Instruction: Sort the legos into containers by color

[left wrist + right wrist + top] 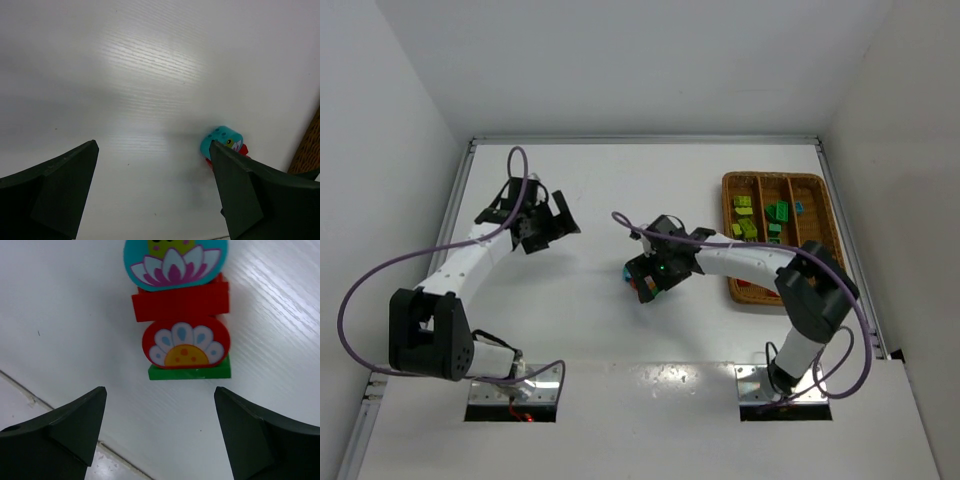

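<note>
- Two end effectors stand open. The right end effector (160, 392) has its jaws spread wide and holds nothing. The left end effector (152, 145) is spread just as wide, over bare tabletop (150, 75).
- One stack of legos (182, 315) lies flat on the tabletop just ahead of the right end effector's fingertips, in line with the gap and touching neither finger.
- Nearest those fingertips is a green brick (190, 373). Next is a round red piece (186, 342) printed with white-and-blue petals over a yellow centre, then a red brick (180, 301). Farthest is a round teal piece (175, 262) printed with a white and magenta lotus.
- The printing is pictures only, not letters.
- Open white tabletop flanks the stack on both sides, and a seam (30, 395) crosses the surface diagonally beside the left finger.
- From the left end effector the same stack shows ahead and to the right, partly hidden by the right finger, and well apart in the overhead view.
- The containers are long compartments of a wicker tray (775, 177), off to the right of the right end effector and close to the tabletop's side rail (852, 250).
- Lime green legos (745, 215), dark green legos (777, 213) and a teal lego (798, 207) lie in separate compartments.
</note>
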`<state>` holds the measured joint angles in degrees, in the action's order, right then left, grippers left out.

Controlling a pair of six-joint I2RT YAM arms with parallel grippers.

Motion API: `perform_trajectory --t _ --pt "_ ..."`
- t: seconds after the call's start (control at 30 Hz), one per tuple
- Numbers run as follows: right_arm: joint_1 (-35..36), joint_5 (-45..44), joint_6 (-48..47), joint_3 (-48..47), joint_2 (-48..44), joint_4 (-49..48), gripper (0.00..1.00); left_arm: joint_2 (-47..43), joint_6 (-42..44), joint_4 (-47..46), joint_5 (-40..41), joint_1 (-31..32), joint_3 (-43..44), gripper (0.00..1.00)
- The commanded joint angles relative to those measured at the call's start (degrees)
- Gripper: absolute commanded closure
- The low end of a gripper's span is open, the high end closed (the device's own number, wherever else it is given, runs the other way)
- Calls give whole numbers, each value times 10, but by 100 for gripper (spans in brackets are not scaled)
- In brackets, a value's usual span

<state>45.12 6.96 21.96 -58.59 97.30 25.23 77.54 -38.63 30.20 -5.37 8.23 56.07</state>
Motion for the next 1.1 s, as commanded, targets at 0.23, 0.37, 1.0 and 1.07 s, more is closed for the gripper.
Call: perform_trajectory --t 0.23,0.37,1.0,1.07 --pt "30 -125 -58 -166 114 -10 4 -31 -10 -6 0 -17 -11 0" --pt "23 -120 -78 -222 161 8 4 -42 -10 -6 0 -37 -23 0" --pt "-26 14 59 -20 34 -33 13 -58 0 -11 -18 -76 -46 0" --pt "-19 26 64 -11 25 -21 11 -53 0 -16 -24 -76 -51 0"
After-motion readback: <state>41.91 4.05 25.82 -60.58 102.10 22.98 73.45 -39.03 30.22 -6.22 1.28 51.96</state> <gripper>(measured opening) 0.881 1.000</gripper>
